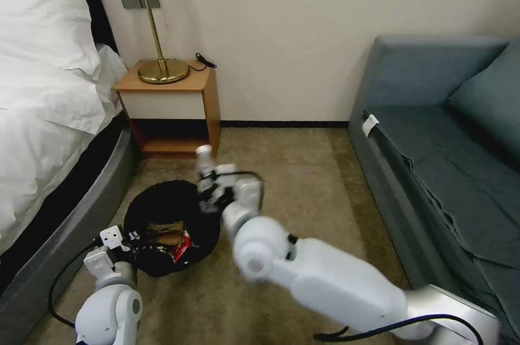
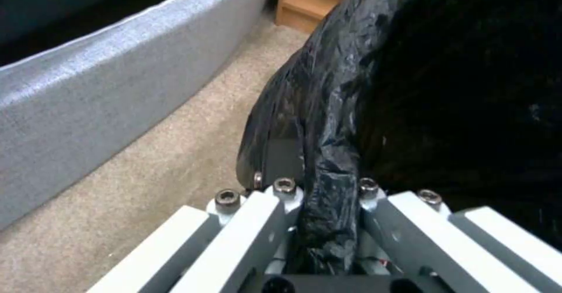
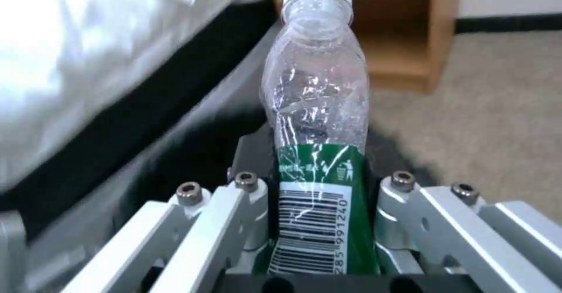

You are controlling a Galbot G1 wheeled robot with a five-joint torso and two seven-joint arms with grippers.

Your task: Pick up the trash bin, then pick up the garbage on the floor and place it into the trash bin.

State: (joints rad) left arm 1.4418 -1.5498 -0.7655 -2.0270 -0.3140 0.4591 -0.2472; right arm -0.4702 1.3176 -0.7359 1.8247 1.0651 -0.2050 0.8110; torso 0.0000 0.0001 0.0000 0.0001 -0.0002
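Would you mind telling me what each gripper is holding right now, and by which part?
The left gripper pinches the trash bin by its bag-lined rim. The right gripper clamps the clear bottle at its labelled lower body, cap pointing away.

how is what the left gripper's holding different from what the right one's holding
The left gripper pinches the crinkled black plastic liner of the round trash bin; the right gripper clamps a clear plastic bottle with a green label. The bin is opaque and wide, the bottle see-through and slim. Both grippers are shut.
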